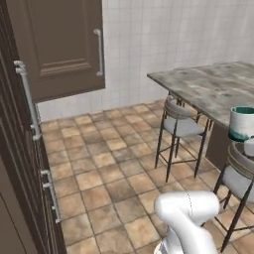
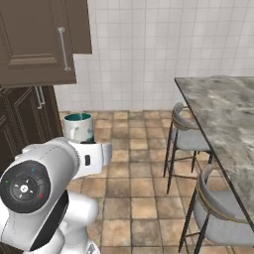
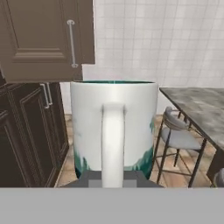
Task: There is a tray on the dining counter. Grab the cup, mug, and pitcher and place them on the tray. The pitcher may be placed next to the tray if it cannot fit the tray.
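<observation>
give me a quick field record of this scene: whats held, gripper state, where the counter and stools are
held: mug, white with teal inside and near the base, upright, handle facing the hand camera
gripper: shut on the mug, carried in the air above the tiled floor
counter: grey marbled top, ahead and to the robot's right; the part in view is bare
stools: two grey-seated ones along the counter's near edge
cabinets: dark brown, to the left
wall: white tile

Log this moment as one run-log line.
phase: carrying | hand: shut on mug | mug: upright, off counter | dining counter: ahead, right
</observation>
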